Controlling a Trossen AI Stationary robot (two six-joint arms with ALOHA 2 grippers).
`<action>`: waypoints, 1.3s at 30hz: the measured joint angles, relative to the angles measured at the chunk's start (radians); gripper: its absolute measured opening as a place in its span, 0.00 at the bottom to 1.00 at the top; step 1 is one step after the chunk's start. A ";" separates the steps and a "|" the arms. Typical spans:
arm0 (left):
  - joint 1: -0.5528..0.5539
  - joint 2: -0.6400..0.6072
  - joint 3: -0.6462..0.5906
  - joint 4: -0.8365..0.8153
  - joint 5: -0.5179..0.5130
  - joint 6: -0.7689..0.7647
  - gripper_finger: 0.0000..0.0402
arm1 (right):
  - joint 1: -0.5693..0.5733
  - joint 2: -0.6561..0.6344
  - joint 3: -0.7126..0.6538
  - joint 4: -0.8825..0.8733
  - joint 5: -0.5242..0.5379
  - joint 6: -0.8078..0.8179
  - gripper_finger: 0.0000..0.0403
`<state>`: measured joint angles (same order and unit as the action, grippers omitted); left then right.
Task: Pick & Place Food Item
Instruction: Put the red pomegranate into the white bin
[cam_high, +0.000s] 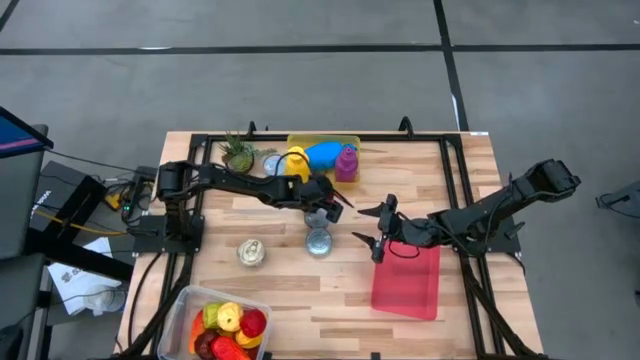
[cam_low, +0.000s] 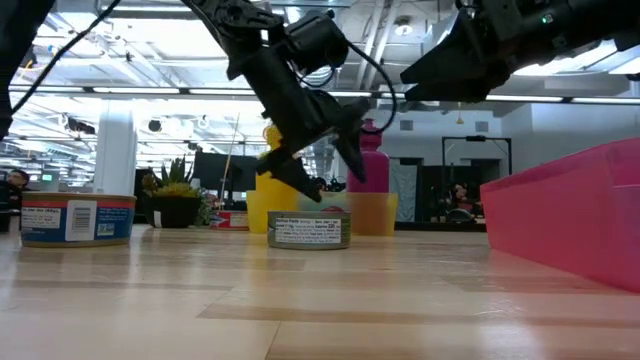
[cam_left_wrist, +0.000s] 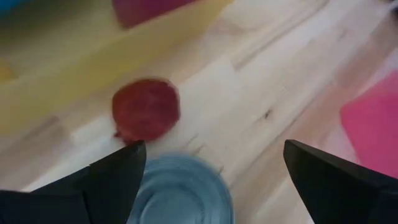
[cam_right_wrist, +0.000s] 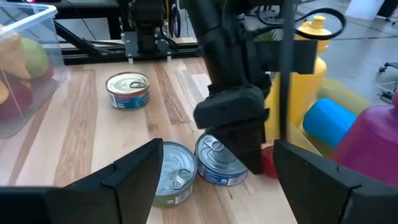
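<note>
On the wooden bench, a clear tub of plastic fruit sits at one corner, a small potted plant beside a yellow bottle and a magenta bottle at the far edge.

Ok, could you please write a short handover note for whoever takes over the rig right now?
Left gripper: open, holding nothing, just above a can at mid-table.
Right gripper: open, empty, hovering beside the pink tray.
Things: a second can sits next to the first, a third can further left, and a small red item close by.
Done: nothing in the pink tray yet.
Left: probably grasp the can and place it; the destination is unclear.
</note>
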<state>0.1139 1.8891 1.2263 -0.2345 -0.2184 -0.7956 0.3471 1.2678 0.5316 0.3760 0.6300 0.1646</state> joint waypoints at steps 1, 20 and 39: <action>0.002 0.003 0.005 -0.002 -0.003 -0.004 0.93 | 0.000 0.000 0.000 -0.001 0.000 0.000 0.72; 0.054 0.028 0.018 -0.012 -0.011 -0.067 0.93 | 0.001 0.000 0.000 0.018 0.000 -0.019 0.72; 0.051 0.194 0.201 -0.146 -0.020 0.005 0.84 | 0.028 0.001 0.000 0.013 0.000 -0.018 0.72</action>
<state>0.1650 2.0827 1.4277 -0.3806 -0.2385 -0.7902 0.3753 1.2686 0.5312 0.3891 0.6296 0.1471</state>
